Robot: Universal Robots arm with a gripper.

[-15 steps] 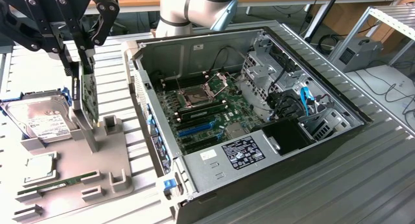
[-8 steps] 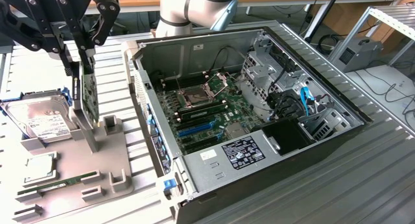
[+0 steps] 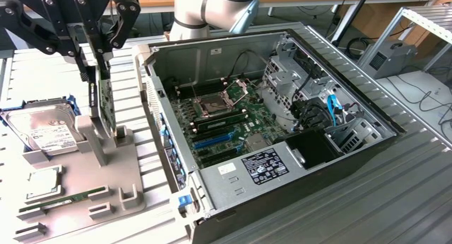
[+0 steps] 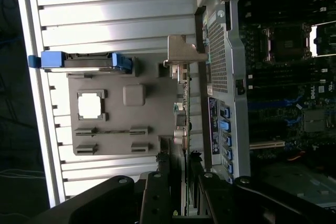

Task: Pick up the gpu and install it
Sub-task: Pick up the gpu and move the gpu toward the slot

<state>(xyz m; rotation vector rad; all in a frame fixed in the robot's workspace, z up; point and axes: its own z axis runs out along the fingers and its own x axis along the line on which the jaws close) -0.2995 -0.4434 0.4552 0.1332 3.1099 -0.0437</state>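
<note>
Exterior view: gripper (image 3: pixel 97 60) fingers opening at top edge of gpu (image 3: pixel 102 104). Thin dark card hangs upright, edge-on, over grey holder tray (image 3: pixel 88 178), beside open computer case (image 3: pixel 367 148). Wrist view: silvery bracket (image 4: pixel 181 51) at card's end.

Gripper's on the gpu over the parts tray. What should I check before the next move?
1. Grip on the gpu: not ok, the gripper is opening on its upper edge, a finger on each side.
2. Card attitude: ok, it stands upright.
3. Card clear of the posts of the parts tray: cannot tell, its lower edge is close by them.
4. Card over the slot: not ok, it is above the tray, to the exterior view's left of the computer case.
5. Case access: ok, the side is off and the blue slots are exposed.
</note>
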